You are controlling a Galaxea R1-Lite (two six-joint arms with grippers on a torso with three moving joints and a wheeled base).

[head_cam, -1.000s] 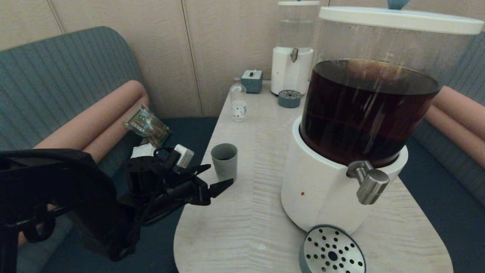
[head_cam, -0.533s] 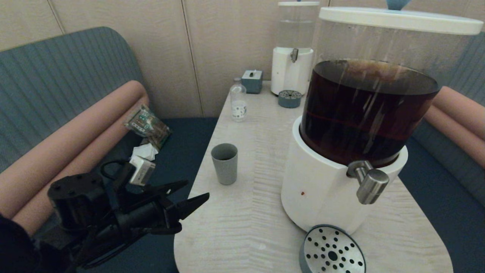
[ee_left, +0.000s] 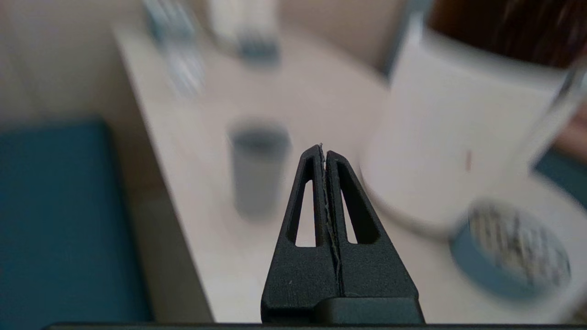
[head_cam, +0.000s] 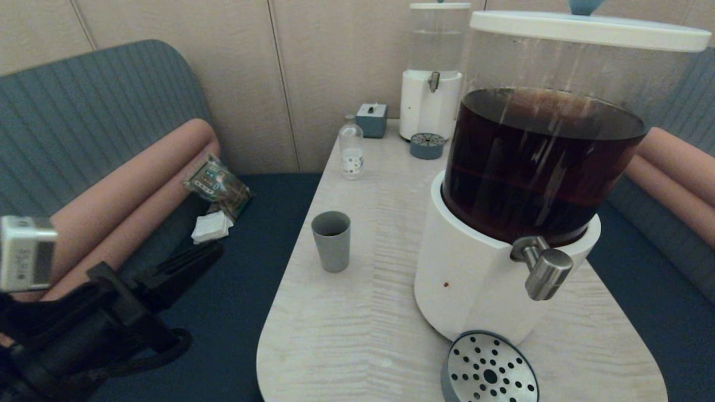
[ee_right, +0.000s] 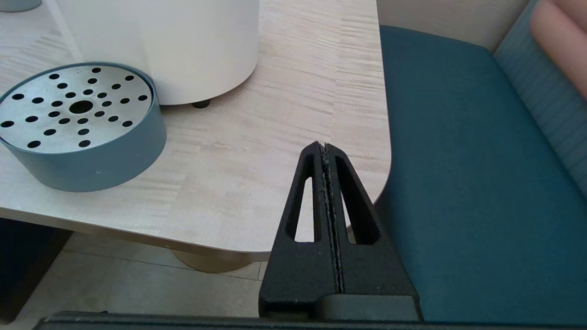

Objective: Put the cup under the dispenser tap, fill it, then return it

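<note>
From the head camera, the cup (head_cam: 331, 240) stands upright on the pale wooden table (head_cam: 363, 324), near its left edge and well apart from the big dispenser (head_cam: 536, 184) with the dark brown liquid. The dispenser tap (head_cam: 543, 269) juts out from the white base above the perforated drip tray (head_cam: 489, 368), with nothing under it. The left gripper (head_cam: 209, 252) hangs off the table over the blue bench seat (head_cam: 246, 312), left of the cup and touching nothing. Farther back stand a small clear bottle (head_cam: 351, 148), a smaller dispenser (head_cam: 433, 72) with clear liquid and a little grey box (head_cam: 371, 119). In the left wrist view, the left gripper (ee_left: 323, 149) has its two fingers pressed flat together, gripping nothing — the cup (ee_left: 258, 167) shows blurred beyond the tips, with the dispenser's white base (ee_left: 454, 137) on the other side. In the right wrist view, the right gripper (ee_right: 323, 146) is likewise closed tight and empty, hanging by the table's corner at the bench seat (ee_right: 463, 183), with the drip tray (ee_right: 78, 126) and the dispenser's base (ee_right: 174, 41) on the table (ee_right: 275, 114) nearby.
</note>
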